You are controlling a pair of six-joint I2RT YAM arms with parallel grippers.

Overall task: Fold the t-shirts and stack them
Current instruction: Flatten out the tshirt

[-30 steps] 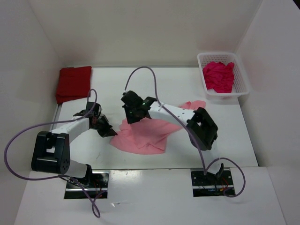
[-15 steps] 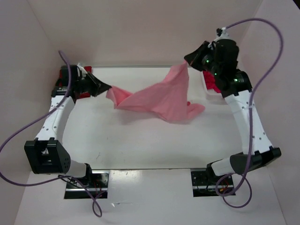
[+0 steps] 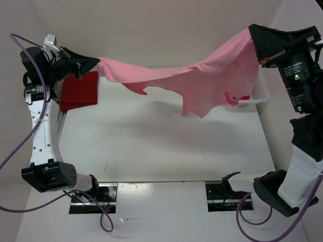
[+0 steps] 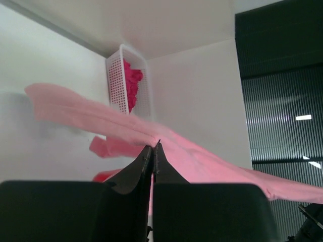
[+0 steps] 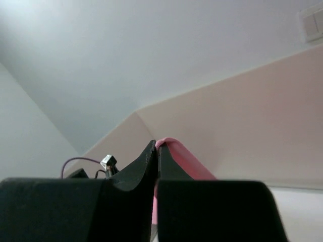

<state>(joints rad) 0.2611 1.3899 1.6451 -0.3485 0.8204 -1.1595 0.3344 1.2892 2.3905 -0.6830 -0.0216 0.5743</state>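
Observation:
The light pink t-shirt (image 3: 212, 80) hangs stretched in the air above the table, held at two ends. My left gripper (image 3: 97, 61) is raised at the far left and shut on its left end; in the left wrist view the cloth (image 4: 101, 118) runs out from the closed tips (image 4: 154, 146). High at the far right, my right gripper (image 3: 251, 31) is shut on the other end (image 5: 179, 156), pinched at the tips (image 5: 156, 146). The dark red t-shirt (image 3: 79, 91) lies folded at the back left. The crimson t-shirt (image 4: 132, 83) sits in the basket.
The white lattice basket (image 3: 258, 93) stands at the back right, mostly hidden behind the hanging pink cloth. White walls enclose the table (image 3: 151, 146) on three sides. Purple cables loop from both arms.
The pink shirt lay crumpled on the table a second ago. Both arms have since risen and spread apart, lifting it clear and stretching it between them.

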